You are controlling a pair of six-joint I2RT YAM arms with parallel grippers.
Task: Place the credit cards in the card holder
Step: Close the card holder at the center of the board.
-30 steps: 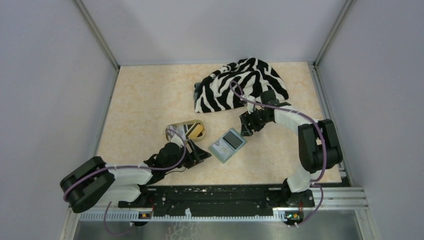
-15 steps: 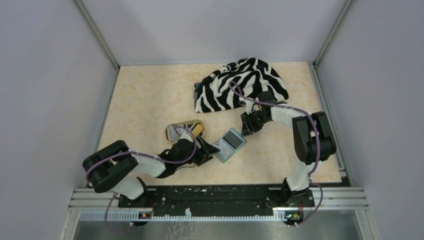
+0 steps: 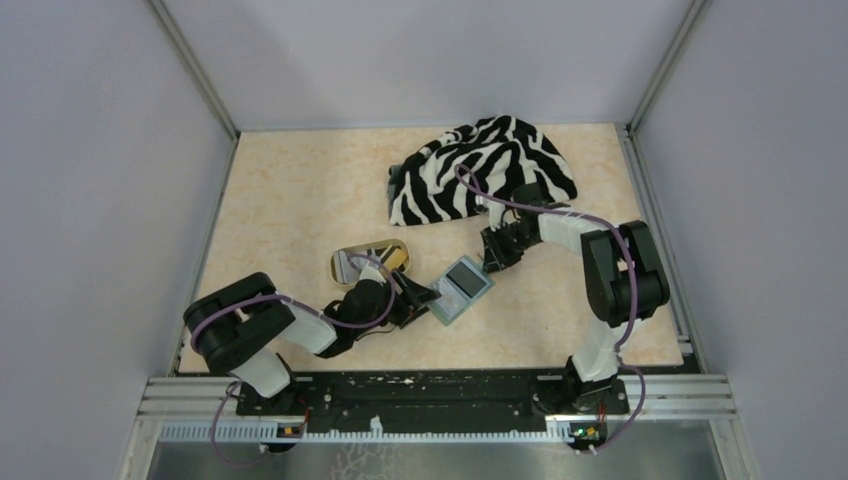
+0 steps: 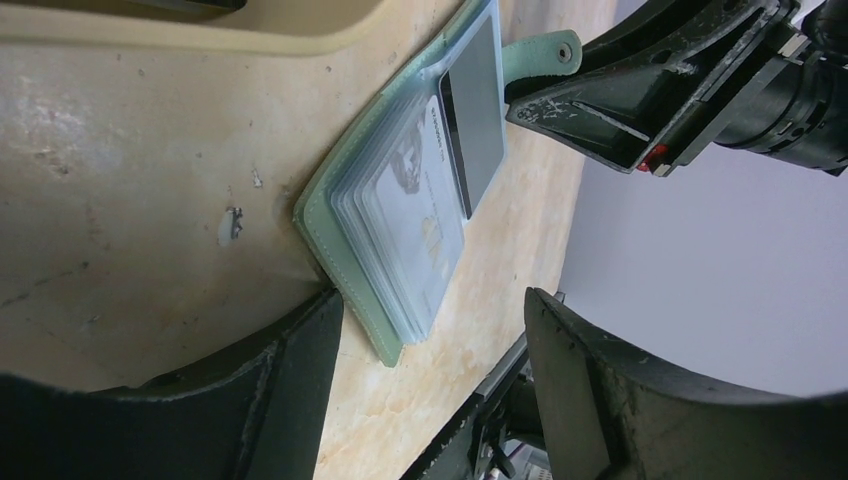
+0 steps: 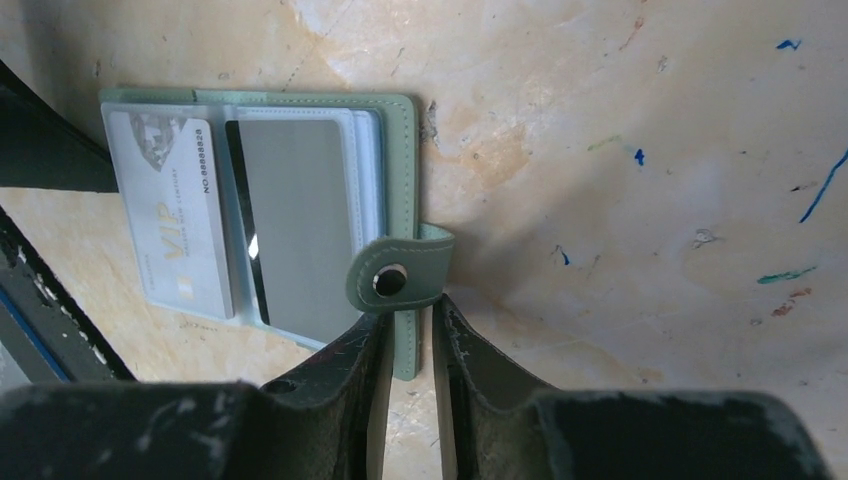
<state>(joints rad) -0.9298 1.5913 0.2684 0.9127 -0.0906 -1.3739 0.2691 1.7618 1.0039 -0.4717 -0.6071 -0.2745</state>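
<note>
The sage-green card holder point(image 3: 458, 289) lies open on the table, with clear sleeves on top. A pale credit card point(image 5: 180, 220) and a grey one point(image 5: 300, 215) sit in those sleeves. More credit cards point(image 3: 393, 262), yellow and striped, lie in the tan tray point(image 3: 341, 266). My right gripper point(image 5: 410, 310) has its jaws drawn in on the holder's point(image 5: 405, 150) right edge, just under the snap tab point(image 5: 395, 278). My left gripper point(image 4: 432, 300) stands open, with the holder's point(image 4: 400, 200) near corner between its fingers and one finger against the cover.
A zebra-striped cloth point(image 3: 482, 170) is bunched at the back right, just behind the right arm. The tan tray sits close to the left of the holder, partly under the left arm. Grey walls close in the table on three sides.
The right gripper's jaws have come together on the holder's edge. The left arm has pushed forward and right, bringing its open fingers up to the holder's near corner.
</note>
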